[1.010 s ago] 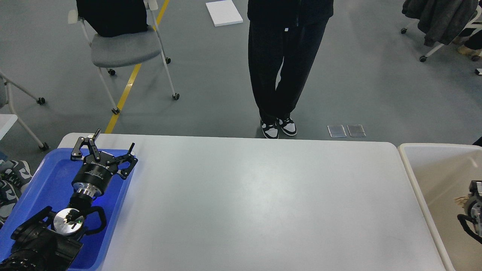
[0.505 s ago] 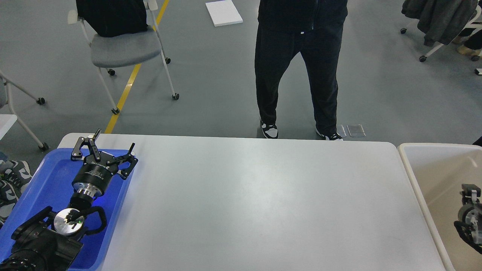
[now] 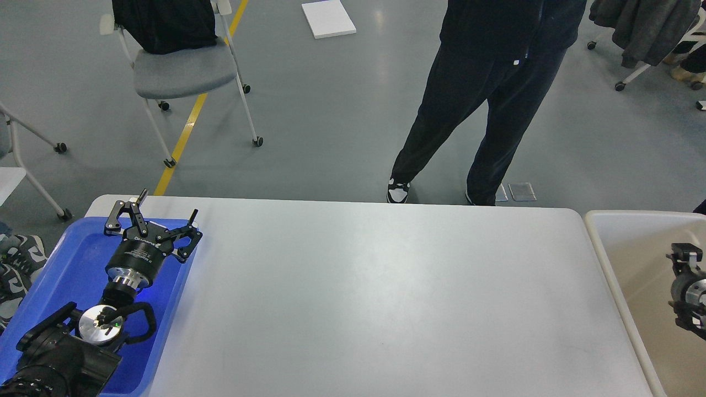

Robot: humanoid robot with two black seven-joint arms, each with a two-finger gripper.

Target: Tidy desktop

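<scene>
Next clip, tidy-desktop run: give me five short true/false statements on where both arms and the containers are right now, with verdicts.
1. The left pincer hangs open over the blue plastic tray. True.
2. The large white-grey rectangular desktop carries a stack of books. False: no loose item shows on it.
3. The right pincer is over the beige plastic bin at the table's right end. True.
4. The left pincer grips a cup. False: nothing is between its fingers.
5. A person in black trousers sits on the grey-seated wheeled chair. False: the person stands beyond the far table edge; the chair holds only dark clothing.
</scene>
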